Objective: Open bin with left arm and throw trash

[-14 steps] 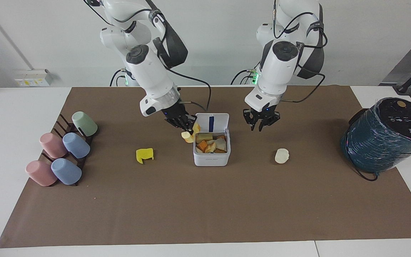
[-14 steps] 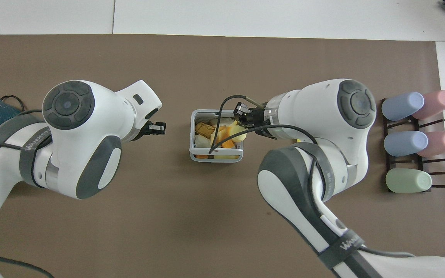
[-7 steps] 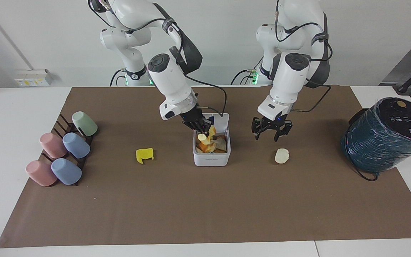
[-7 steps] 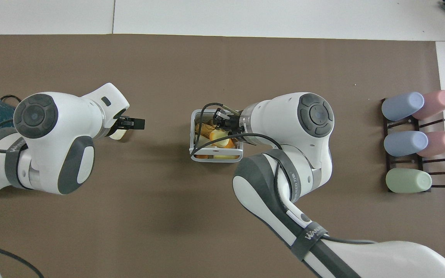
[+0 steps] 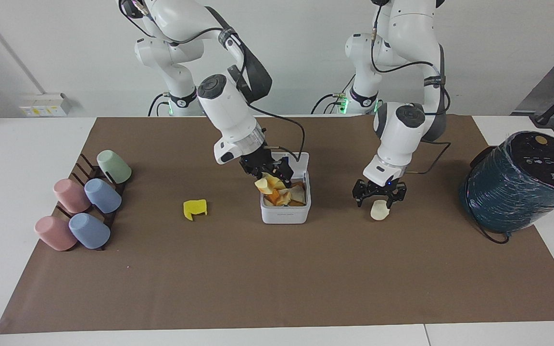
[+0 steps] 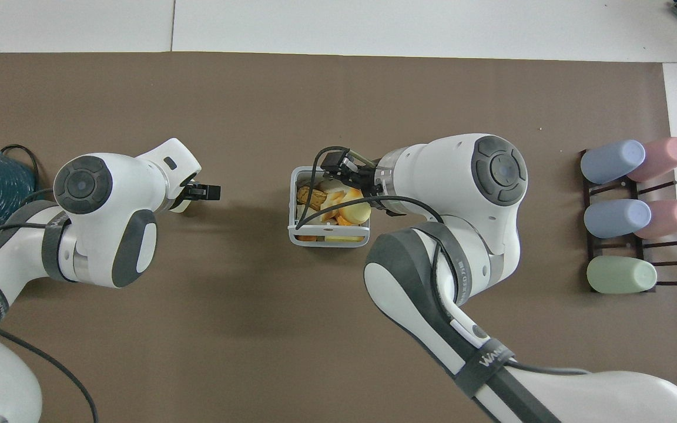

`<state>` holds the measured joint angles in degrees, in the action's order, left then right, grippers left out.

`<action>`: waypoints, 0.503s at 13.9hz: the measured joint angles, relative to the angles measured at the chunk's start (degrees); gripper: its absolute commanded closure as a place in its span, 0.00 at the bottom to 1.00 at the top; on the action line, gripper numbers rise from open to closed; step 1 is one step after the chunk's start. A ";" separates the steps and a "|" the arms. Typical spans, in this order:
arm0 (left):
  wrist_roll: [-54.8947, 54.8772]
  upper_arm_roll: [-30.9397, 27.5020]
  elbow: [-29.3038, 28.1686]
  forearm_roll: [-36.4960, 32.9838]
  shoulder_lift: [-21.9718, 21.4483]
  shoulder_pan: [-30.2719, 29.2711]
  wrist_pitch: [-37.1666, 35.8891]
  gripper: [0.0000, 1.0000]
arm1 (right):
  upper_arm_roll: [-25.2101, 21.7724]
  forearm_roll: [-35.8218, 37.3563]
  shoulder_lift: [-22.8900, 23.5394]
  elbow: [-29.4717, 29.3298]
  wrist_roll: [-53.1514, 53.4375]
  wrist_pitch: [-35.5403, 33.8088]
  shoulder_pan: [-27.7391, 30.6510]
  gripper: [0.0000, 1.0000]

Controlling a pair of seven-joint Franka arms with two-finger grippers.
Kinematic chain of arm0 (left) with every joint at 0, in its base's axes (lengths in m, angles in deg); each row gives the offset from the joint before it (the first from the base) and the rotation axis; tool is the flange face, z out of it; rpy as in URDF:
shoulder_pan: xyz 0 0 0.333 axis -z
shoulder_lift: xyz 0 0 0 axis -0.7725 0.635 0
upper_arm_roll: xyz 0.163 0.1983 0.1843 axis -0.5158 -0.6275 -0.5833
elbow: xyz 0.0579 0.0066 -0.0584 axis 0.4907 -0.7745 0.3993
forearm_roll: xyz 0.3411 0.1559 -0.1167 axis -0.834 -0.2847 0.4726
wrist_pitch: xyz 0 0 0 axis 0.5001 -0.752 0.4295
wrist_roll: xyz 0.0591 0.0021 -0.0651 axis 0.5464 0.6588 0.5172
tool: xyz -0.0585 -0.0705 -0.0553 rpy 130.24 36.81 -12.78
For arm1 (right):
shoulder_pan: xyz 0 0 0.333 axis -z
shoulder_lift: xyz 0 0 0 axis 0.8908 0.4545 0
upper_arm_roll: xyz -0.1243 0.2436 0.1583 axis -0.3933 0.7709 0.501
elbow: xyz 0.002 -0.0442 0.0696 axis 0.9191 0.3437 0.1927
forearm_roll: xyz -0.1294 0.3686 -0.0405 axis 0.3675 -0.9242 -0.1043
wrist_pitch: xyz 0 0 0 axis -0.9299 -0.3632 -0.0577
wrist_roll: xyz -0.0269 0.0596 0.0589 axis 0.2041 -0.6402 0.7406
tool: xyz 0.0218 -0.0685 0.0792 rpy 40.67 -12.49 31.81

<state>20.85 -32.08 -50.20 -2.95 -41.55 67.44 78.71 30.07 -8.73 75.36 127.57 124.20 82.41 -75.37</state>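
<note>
Brown-covered worktop: bin sitting mid-mat, lid standing upright toward the robots. Right pincer hanging open over it, pale orange-yellow chunk lying on the heap. Left pincer spreading open over cream-white lump.

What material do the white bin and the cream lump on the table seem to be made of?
The bin: probably smooth plastic, judging by its even white walls and rounded corners. The cream lump: matte and uneven, perhaps foam or crumpled paper; its look leaves this open.
</note>
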 measured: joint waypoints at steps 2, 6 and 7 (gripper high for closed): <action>0.00 -0.03 -0.17 -1.78 2.12 -1.04 3.17 0.00 | 0.18 0.00 -0.05 0.00 0.00 0.01 -0.65 0.00; -1.19 -0.02 -0.22 -3.65 4.19 -3.17 5.70 0.46 | 0.25 0.03 -0.05 0.00 2.01 1.10 -2.67 0.00; -1.27 -0.01 -0.23 -3.72 4.18 -3.20 5.70 0.77 | 0.13 0.87 -0.08 0.00 2.01 1.10 -2.66 0.00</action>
<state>19.57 -32.10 -50.43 -6.67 -37.36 64.24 84.41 30.20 -7.87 75.28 127.57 126.21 83.51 -78.03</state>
